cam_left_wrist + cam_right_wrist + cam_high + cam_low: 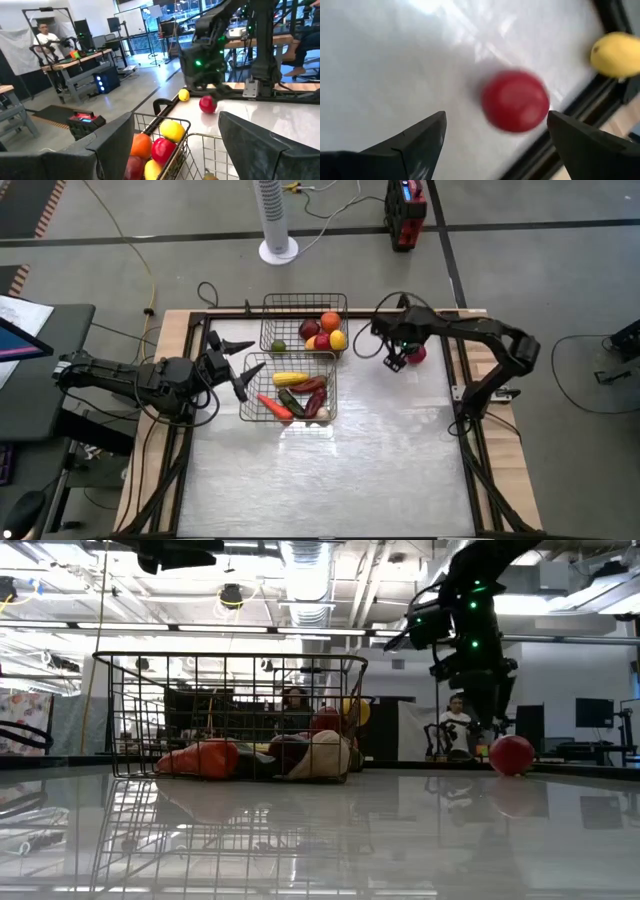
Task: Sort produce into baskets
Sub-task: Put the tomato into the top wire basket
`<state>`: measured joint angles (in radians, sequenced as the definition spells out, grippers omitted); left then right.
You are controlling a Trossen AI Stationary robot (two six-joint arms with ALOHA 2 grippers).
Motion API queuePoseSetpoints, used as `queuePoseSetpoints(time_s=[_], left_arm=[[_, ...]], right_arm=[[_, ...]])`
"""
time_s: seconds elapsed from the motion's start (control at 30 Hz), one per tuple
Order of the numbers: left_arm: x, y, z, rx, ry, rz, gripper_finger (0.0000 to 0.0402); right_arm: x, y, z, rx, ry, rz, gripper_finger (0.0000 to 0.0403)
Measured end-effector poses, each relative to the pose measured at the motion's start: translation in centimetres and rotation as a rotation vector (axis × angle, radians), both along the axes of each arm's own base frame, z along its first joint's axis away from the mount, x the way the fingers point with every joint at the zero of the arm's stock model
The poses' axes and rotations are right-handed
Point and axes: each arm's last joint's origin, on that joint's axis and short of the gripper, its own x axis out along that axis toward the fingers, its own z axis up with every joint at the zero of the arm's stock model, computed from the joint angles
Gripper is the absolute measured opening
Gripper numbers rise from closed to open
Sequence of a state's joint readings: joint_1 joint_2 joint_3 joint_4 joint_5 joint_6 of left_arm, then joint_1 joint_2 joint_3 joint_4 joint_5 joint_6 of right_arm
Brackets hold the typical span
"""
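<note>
R claw [397,361] open above red fruit [515,101], L claw [228,362] open by baskets [290,400], yellow fruit [616,54] cut off

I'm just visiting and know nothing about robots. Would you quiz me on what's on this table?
1. True or false: the red fruit lies in a basket.
2. Which end effector hangs over it: A left, B right?
3. Fill in: the far basket holds round fruit; the near basket holds ____ vegetables.

Key: 1 false, it lies on the table. 2 B, open. 3 long.
</note>
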<state>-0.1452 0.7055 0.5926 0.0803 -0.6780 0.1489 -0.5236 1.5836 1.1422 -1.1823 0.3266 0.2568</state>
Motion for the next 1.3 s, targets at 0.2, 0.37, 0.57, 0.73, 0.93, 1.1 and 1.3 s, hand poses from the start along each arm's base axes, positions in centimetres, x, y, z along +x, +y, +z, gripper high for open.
queuePoseSetpoints(time_s=[0.2,0.37,0.57,0.73,0.93,1.1,1.3], left_arm=[[0.0,0.0,-0.3,-0.018,0.019,0.0,0.0279],[0.0,0.0,-0.3,-0.02,0.018,0.0,0.0279],[0.0,0.0,-0.3,-0.021,0.014,0.0,0.0279],[0.0,0.0,-0.3,-0.023,0.013,0.0,0.0279],[0.0,0.0,-0.3,-0.024,0.013,-0.001,0.0279],[0.0,0.0,-0.3,-0.023,0.013,0.0,0.0279],[0.0,0.0,-0.3,-0.026,0.011,0.0,0.0279]], right_arm=[[-1.9,-3.1,-0.2,-0.054,-0.163,-0.14,0.0372],[-3.3,-3.3,-2.0,-0.013,-0.066,-0.219,0.0372],[-3.8,-2.4,-3.6,-0.005,0.022,-0.223,0.0372],[-4.2,-1.5,-4.0,0.042,0.069,-0.225,0.0372],[-1.4,2.4,-2.6,0.15,-0.086,-0.109,0.0372],[0.6,6.5,-0.3,0.176,-0.209,0.015,0.0372],[-0.2,8.5,0.1,0.088,-0.216,0.055,0.0372]])
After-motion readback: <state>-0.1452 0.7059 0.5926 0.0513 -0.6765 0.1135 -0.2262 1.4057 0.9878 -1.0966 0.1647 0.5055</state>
